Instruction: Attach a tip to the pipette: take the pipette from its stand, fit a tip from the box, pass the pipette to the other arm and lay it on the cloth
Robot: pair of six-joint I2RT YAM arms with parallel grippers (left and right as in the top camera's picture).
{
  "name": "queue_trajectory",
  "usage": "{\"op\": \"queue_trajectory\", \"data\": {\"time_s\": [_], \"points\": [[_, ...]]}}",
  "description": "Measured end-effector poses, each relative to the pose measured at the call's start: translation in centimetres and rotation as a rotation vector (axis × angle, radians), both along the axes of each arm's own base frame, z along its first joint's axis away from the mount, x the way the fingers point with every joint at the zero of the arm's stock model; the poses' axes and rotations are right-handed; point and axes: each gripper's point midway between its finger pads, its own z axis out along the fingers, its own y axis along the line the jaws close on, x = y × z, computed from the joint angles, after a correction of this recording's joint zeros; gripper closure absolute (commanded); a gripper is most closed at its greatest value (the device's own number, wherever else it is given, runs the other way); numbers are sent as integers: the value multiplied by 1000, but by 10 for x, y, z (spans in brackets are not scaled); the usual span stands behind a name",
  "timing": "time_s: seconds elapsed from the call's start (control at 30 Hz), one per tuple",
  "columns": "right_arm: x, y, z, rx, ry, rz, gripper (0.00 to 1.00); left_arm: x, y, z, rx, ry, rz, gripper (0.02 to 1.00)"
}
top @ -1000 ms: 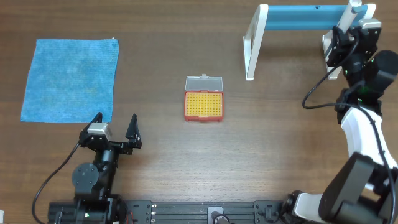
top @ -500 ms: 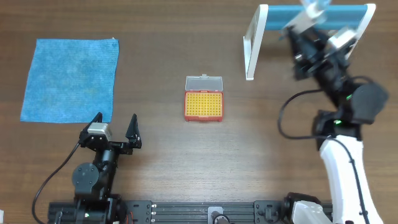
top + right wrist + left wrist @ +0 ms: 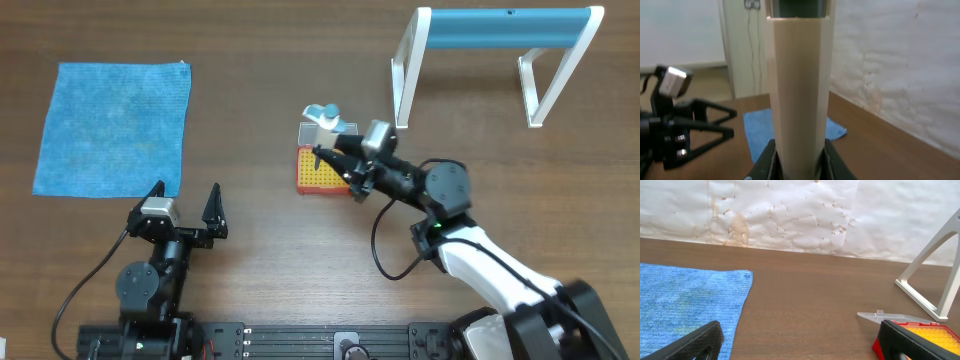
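Observation:
My right gripper (image 3: 343, 160) is shut on the pipette (image 3: 325, 115), a pale body with a white and blue head. It holds the pipette over the orange tip box (image 3: 318, 178), whose clear lid lies open behind it. In the right wrist view the pipette's beige body (image 3: 799, 85) stands upright between the fingers (image 3: 766, 159). The blue and white stand (image 3: 500, 28) is at the back right with nothing hanging on it. A blue cloth (image 3: 112, 128) lies at the far left. Near the front left, my left gripper (image 3: 185, 205) rests open beside the cloth's corner.
The left wrist view looks past the cloth (image 3: 685, 305) to the tip box (image 3: 932, 332) and a stand leg (image 3: 932, 272), with a papered wall behind. The left arm's gripper (image 3: 685, 130) and the cloth (image 3: 757, 127) lie beyond the pipette in the right wrist view.
The right arm has swung from the stand at the back right to the table's middle, carrying the pipette over the tip box. The left arm has not moved.

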Motion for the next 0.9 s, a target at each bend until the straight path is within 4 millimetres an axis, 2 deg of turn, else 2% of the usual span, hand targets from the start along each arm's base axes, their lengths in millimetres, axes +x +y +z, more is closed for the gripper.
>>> {"op": "queue_trajectory", "data": {"time_s": [0.17, 0.3, 0.63, 0.9], "points": [[8, 9, -36, -83, -29, 0, 925, 0, 0, 0, 0, 0, 0, 20], [11, 10, -52, -136, -71, -6, 923, 0, 0, 0, 0, 0, 0, 20], [22, 8, -73, -194, -94, -50, 923, 0, 0, 0, 0, 0, 0, 20], [29, 3, -69, -176, -72, -68, 923, 0, 0, 0, 0, 0, 0, 20]]}}
